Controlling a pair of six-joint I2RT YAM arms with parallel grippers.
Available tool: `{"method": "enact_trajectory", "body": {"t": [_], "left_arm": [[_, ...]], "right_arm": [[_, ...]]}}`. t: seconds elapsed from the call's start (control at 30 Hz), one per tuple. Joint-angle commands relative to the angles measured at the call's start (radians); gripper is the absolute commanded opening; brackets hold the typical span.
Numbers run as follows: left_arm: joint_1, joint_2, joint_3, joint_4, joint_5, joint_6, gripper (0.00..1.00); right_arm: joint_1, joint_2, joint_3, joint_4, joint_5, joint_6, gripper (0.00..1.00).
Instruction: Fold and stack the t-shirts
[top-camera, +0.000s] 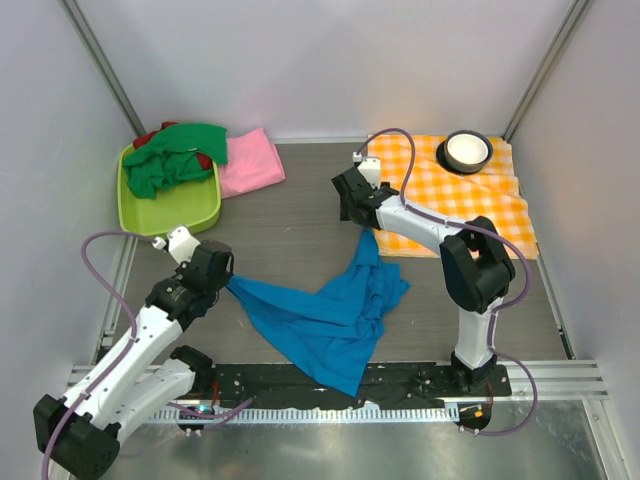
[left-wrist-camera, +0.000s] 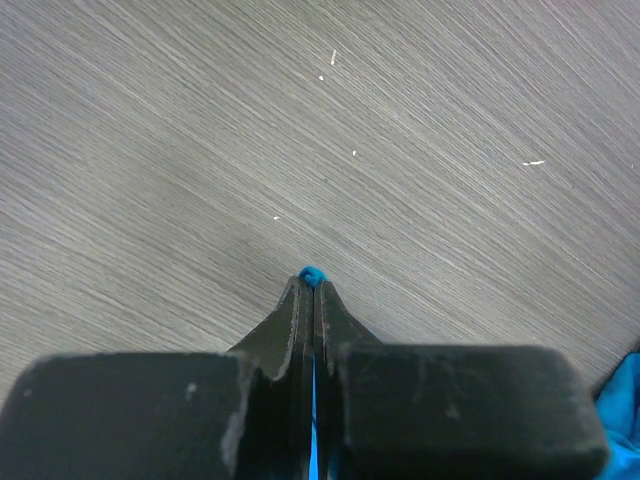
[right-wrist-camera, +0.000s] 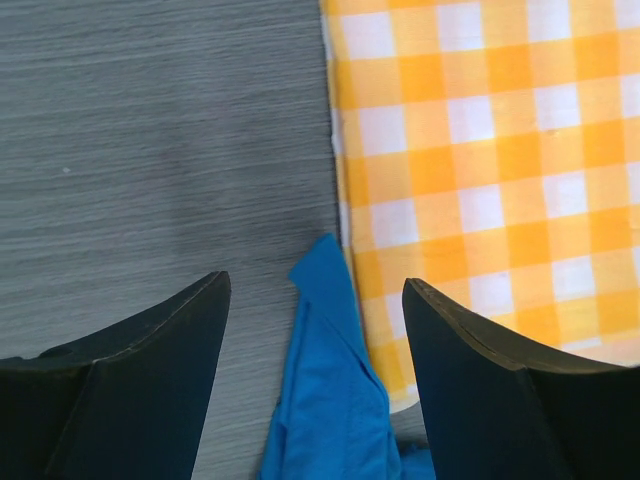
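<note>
A bright blue t-shirt (top-camera: 330, 310) lies crumpled and stretched across the middle of the table. My left gripper (top-camera: 226, 279) is shut on its left corner; in the left wrist view a nub of blue cloth (left-wrist-camera: 312, 272) pokes out past the shut gripper (left-wrist-camera: 312, 284). My right gripper (top-camera: 350, 207) hangs open just above the shirt's far tip (right-wrist-camera: 330, 390), which lies between the spread gripper (right-wrist-camera: 316, 280) without touching either finger. A pink t-shirt (top-camera: 250, 165) lies folded at the back left. A green t-shirt (top-camera: 175, 160) and a bit of a red one (top-camera: 150, 136) are bunched in the bin.
A lime-green bin (top-camera: 170, 215) stands at the back left. An orange-and-white checked cloth (top-camera: 450, 195) covers the back right, its edge (right-wrist-camera: 480, 150) beside the blue tip, with a black-rimmed white bowl (top-camera: 467, 150) on it. Walls close in three sides.
</note>
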Motion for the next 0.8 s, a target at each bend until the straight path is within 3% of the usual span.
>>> {"method": "enact_trajectory", "body": {"t": [0.0, 0.47, 0.53, 0.67, 0.77], "left_arm": [[0.018, 0.008, 0.027, 0.057, -0.002, 0.02, 0.0], [0.039, 0.042, 0.001, 0.111, 0.066, 0.015, 0.0], [0.039, 0.04, -0.005, 0.114, 0.067, 0.017, 0.0], [0.044, 0.037, -0.011, 0.119, 0.069, 0.017, 0.0], [0.048, 0.037, -0.011, 0.126, 0.075, 0.018, 0.0]], "right_arm": [[0.011, -0.008, 0.066, 0.011, -0.078, -0.062, 0.75], [-0.017, 0.096, 0.049, -0.036, -0.077, -0.107, 0.67], [-0.018, 0.106, 0.057, -0.039, -0.078, -0.111, 0.59], [-0.02, 0.124, 0.06, -0.047, -0.078, -0.118, 0.56], [-0.021, 0.133, 0.058, -0.05, -0.072, -0.119, 0.4]]}}
